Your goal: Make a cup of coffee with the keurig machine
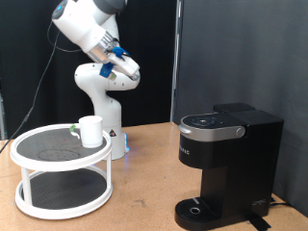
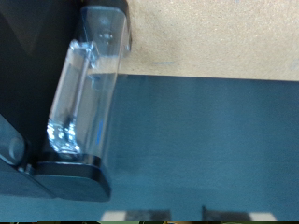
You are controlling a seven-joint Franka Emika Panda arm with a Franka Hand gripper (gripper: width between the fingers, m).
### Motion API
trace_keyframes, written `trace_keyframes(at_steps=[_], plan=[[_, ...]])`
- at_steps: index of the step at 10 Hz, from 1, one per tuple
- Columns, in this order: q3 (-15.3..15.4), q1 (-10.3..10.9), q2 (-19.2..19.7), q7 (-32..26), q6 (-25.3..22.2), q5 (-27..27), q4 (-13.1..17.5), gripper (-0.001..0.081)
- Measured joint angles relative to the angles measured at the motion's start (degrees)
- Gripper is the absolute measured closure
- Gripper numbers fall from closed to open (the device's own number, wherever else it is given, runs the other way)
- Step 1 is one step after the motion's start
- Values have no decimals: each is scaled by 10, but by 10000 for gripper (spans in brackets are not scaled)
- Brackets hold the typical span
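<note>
My tool [image 1: 122, 65], its grip state not discernible, hangs high above the white two-tier round rack [image 1: 38, 192] bearing the white cylindrical mug [image 1: 90, 131]; the boxy black Keurig machine [image 1: 226, 164] stands on the wooden counter [image 1: 144, 207] toward the exterior view's right.

The pincer [image 1: 128, 69] is too small and too folded against the arm to show its jaws in the exterior view. The wrist view shows the fingertips at its bottom edge. The machine [image 1: 227, 164] is cut off at the exterior view's bottom edge. On the cup's left side, a green part of its handle is visible.
</note>
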Motion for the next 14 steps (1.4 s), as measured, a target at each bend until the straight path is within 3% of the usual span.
trace_keyframes(at_steps=[2,4,6,8,12,14], plan=[[-13,-32,-19,9,-17,-16,-9,806],[-13,-32,-19,4,-16,-17,-10,806],[-22,-53,-23,-3,-6,-46,-15,806],[-54,-78,-24,-17,-16,-75,-12,806],[-132,-81,32,-61,-115,-149,58,806],[-149,-80,68,-91,-108,-159,92,806]])
